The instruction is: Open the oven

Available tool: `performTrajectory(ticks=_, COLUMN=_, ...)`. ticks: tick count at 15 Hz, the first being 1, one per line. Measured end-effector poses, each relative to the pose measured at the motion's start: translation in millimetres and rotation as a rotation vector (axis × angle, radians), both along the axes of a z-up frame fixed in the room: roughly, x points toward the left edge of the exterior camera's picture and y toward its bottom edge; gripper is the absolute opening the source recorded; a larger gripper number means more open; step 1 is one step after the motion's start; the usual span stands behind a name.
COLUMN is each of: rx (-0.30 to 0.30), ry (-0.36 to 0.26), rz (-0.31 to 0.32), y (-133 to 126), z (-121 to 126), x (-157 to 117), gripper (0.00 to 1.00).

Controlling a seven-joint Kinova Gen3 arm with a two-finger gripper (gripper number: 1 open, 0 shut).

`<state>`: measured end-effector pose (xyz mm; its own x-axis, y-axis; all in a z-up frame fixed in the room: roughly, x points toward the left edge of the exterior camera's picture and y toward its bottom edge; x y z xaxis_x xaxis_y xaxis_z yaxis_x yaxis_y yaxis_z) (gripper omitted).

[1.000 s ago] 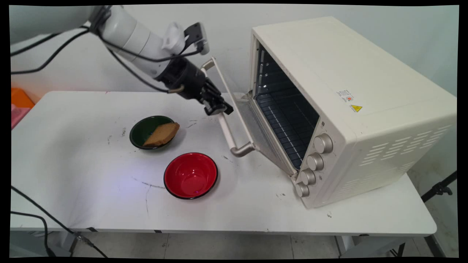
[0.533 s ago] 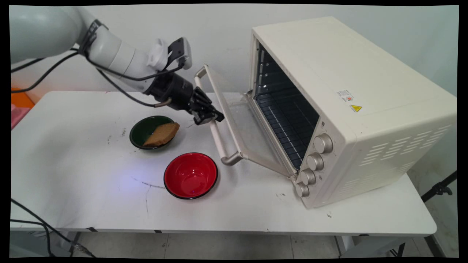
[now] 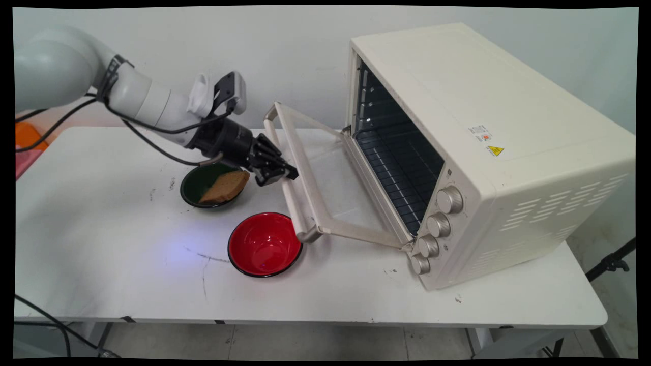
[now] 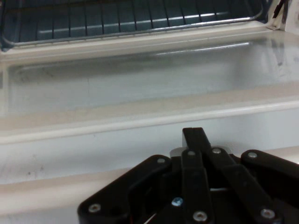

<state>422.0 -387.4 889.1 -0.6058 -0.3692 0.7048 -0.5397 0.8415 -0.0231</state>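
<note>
My gripper [image 3: 285, 174] is shut and rests on the handle [image 3: 297, 208] of the cream toaster oven's [image 3: 483, 127] door [image 3: 330, 183], pushing the bar near its middle. The glass door hangs far down, close to level, and the oven's dark inside with its wire rack [image 3: 396, 168] shows. In the hand view the black gripper [image 4: 198, 140] is closed and lies over the pale handle bar [image 4: 46, 193], with the door glass [image 4: 140, 79] and the rack [image 4: 117, 18] beyond. Just left of the gripper stands a green bowl [image 3: 198, 180] holding a slice of brown bread [image 3: 224, 186].
A red bowl [image 3: 264, 244] stands right under the handle's near end, almost touching it. Several knobs [image 3: 437, 223] line the oven's front right side. Orange and pink things [image 3: 25, 145] lie at the table's far left edge. Black cables hang from the arm.
The gripper has moved left and down with its closed fingers against the handle, swinging the oven door from half open to nearly level. The bowls have not moved.
</note>
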Motion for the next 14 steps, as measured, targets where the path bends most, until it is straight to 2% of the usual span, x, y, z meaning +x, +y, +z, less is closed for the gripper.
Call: performTrajectory(ticks=14, rx=-0.001, ry=0.047, rz=0.002, y=18, z=-35, x=27, gripper=0.0)
